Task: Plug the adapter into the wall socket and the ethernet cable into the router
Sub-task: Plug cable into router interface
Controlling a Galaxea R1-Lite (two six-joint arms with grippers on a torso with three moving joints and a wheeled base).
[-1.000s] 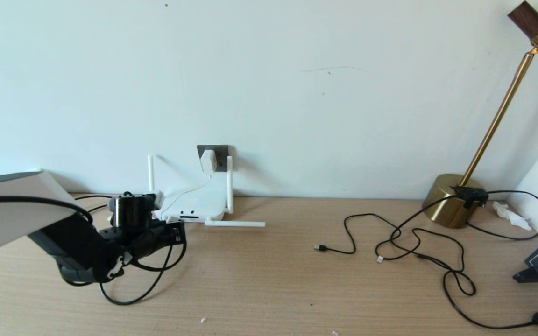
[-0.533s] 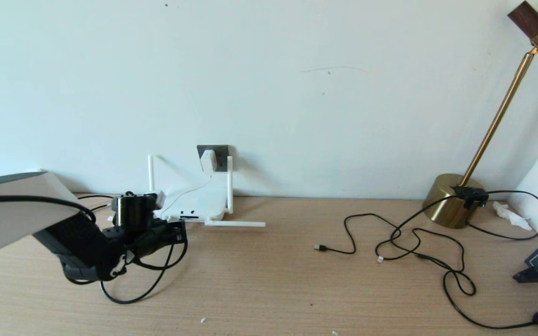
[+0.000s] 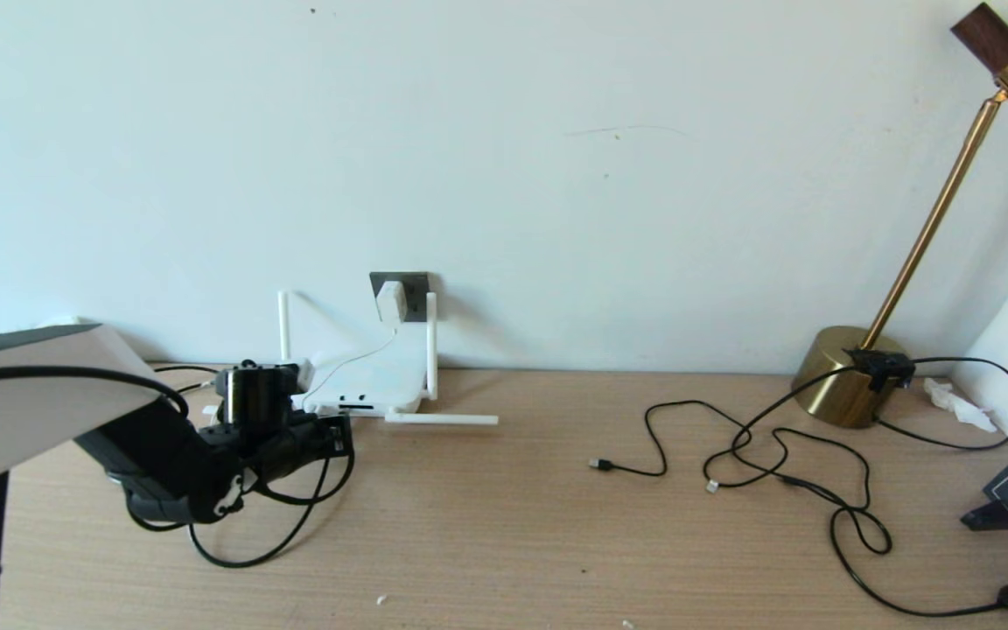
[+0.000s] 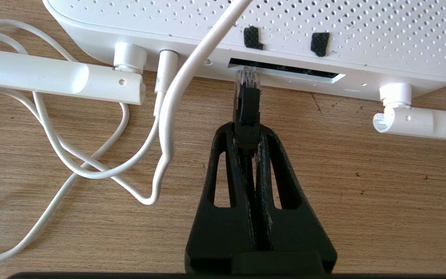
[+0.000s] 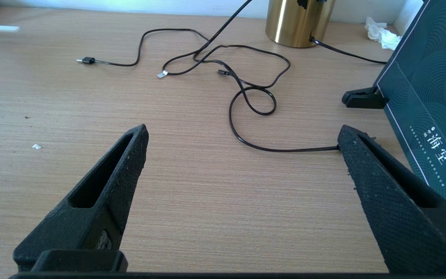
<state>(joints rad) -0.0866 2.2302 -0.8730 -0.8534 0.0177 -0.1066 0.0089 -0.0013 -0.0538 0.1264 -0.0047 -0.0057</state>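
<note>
The left hand (image 4: 247,133) is clenched on the black boot of the ethernet cable (image 4: 247,106), with the clear plug jutting out ahead of the fingertips and its tip at the mouth of the dark port strip on the router (image 4: 323,23), at that strip's near end. From here the likeliest trouble is misalignment: the plug looks to sit right at the end of the slot, so a push could drive it against the white casing beside the opening and shove the light router back toward the wall instead of seating the plug. The grip is only on the short boot, so the plug could also pivot between the fingers (image 4: 273,155) under resistance. A thin white cord (image 4: 176,85) drapes just beside the hand and across the router's face; it could snag the hand or be dragged, tugging at the adapter (image 3: 390,300), which already sits in the wall socket (image 3: 414,284) behind and above the hand. Only the left wrist view shows the plug tip and the grip; in the head view the arm hides them, but that view alone shows the seated adapter and the slack cable looping on the desk (image 3: 513,525) under the arm. The right hand (image 5: 242,145), fully released, idles well apart over bare desk.
</note>
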